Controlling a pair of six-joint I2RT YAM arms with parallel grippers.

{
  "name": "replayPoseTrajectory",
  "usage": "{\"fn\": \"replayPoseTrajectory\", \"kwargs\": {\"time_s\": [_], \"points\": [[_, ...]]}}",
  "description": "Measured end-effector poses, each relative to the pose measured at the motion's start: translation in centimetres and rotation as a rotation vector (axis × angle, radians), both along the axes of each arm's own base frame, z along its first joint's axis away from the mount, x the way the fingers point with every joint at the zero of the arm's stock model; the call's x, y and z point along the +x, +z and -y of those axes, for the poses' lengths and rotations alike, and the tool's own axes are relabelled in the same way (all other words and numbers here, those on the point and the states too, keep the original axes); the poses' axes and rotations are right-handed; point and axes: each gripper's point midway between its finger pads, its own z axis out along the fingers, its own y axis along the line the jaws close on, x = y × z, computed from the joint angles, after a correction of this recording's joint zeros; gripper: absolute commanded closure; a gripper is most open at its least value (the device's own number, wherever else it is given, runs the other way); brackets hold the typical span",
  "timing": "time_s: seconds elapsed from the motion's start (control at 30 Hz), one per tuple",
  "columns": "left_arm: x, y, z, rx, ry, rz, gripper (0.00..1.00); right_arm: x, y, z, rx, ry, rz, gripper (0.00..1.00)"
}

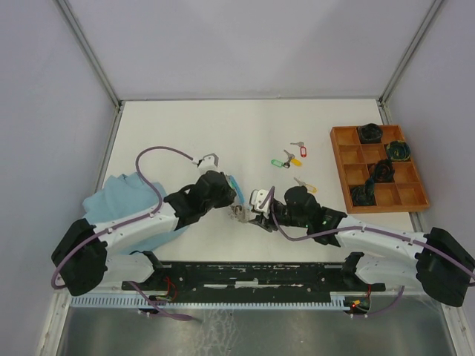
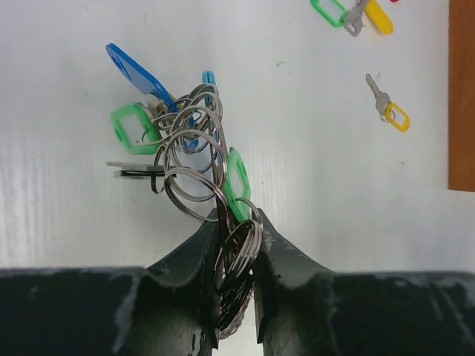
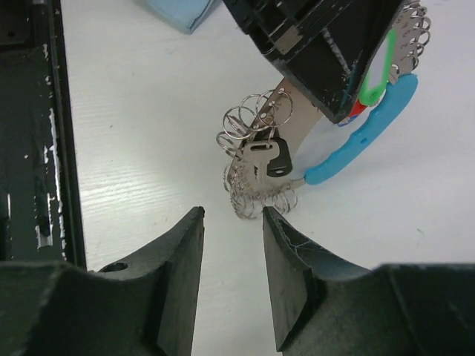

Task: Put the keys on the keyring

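Low over the table (image 1: 185, 126), the keyring (image 3: 364, 141) was clamped in the left gripper (image 2: 236, 222) — the right gripper (image 3: 231, 216) was held apart, empty, just beside it.

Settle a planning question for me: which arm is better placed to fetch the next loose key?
Right. The right gripper is open and empty near the yellow-tagged key; the left gripper is shut on the keyring.

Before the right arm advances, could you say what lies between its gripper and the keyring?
Only bare table, by the right wrist view, separates the right gripper from the keyring.
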Motion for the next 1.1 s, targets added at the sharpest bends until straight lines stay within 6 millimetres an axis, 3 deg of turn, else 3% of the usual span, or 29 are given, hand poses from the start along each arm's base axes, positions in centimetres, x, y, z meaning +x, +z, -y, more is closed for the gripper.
{"fn": "replayPoseTrajectory", "kwargs": {"time_s": [0.13,0.2,0.3,0.43,0.6,0.8,1.1], "points": [[0.7,2.0,-1.1,0.141,-0.057,0.166,0.93,1.3,1.6,-0.5,0.062,-0.047,0.052,0.53],[0.8,4.3,-1.1,0.178,-0.094,0.305,0.95,1.8,2.6,-0.7,0.116,-0.086,0.063,0.52],[1.1,7.8,-1.1,0.149,-0.107,0.488,0.97,2.4,3.5,-0.9,0.204,-0.147,0.045,0.53],[1.8,10.1,-1.7,0.112,-0.067,0.642,0.97,3.0,4.2,-1.7,0.296,-0.209,-0.022,0.54],[2.4,10.8,-1.4,0.101,-0.049,0.694,0.97,3.7,3.9,-2.5,0.364,-0.29,-0.129,0.57],[3.2,10.5,-2.5,0.122,0.045,0.656,0.97,4.0,3.6,-2.9,0.412,-0.35,-0.231,0.58],[3.1,9.6,-2.6,0.078,0.097,0.574,0.97,4.3,3.4,-2.8,0.418,-0.383,-0.254,0.63]]}}
